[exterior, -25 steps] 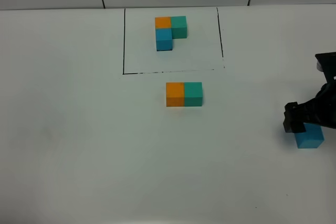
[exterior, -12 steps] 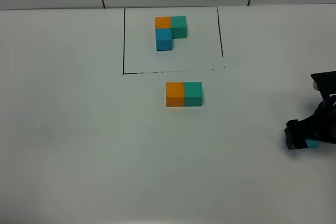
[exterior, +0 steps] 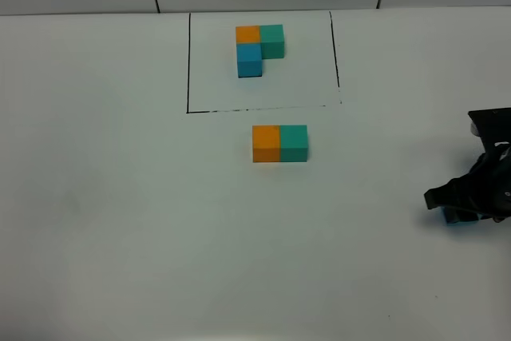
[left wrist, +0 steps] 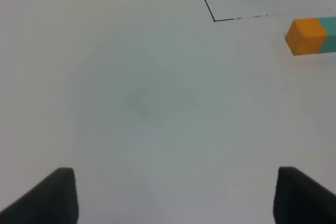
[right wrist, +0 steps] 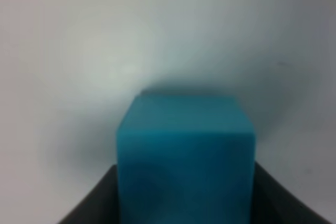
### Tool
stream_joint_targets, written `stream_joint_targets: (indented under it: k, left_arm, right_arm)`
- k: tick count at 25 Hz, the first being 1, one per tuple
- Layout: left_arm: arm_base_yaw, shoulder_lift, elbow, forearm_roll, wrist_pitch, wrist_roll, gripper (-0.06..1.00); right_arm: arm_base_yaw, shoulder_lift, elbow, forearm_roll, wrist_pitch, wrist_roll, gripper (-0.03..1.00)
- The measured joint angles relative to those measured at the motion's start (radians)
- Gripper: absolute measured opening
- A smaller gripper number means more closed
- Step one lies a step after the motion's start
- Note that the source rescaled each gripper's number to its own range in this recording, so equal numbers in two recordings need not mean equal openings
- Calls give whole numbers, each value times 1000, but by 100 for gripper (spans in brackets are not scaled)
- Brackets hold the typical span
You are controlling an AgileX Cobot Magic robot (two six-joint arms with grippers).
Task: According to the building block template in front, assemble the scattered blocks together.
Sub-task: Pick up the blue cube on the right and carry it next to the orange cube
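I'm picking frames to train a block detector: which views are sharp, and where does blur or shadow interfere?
Exterior high view: evenly lit, sharp; the orange block and teal-green block are crisp with faint shadows. Left wrist view: the left gripper dark and blurred at the frame edge. Right wrist view: the blue block is close and out of focus, dark shadow behind it.

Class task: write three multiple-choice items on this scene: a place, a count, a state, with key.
1. The loose orange cube lies: A) left of the loose teal cube, touching; B) on top of it; C) apart from it.
2. Cubes inside the black frame: A) two; B) three; C) four.
3. The right tool is: A) open; B) shut on the blue cube; C) unseen.
Key: 1A, the exterior view shows them side by side; 2B, orange, teal, blue; 3B, its wrist view shows the cube clamped.
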Motion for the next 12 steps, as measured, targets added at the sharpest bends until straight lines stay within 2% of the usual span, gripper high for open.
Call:
stream_joint_targets:
  k: [2, 6, 10, 12]
  left_arm:
    - [0, 0, 0, 0, 0, 0, 69]
    - [0, 0, 0, 0, 0, 0, 69]
    - [0, 0, 0, 0, 0, 0, 69]
    - [0, 0, 0, 1, 0, 0, 69]
  right_arm:
    - [69, -31, -4, 0, 3, 71, 1]
    - [275, -50, -52, -22, 56, 296, 1]
    - [462, -29, -132, -135, 111, 566, 1]
    - [528, 0, -187, -202, 137, 690, 1]
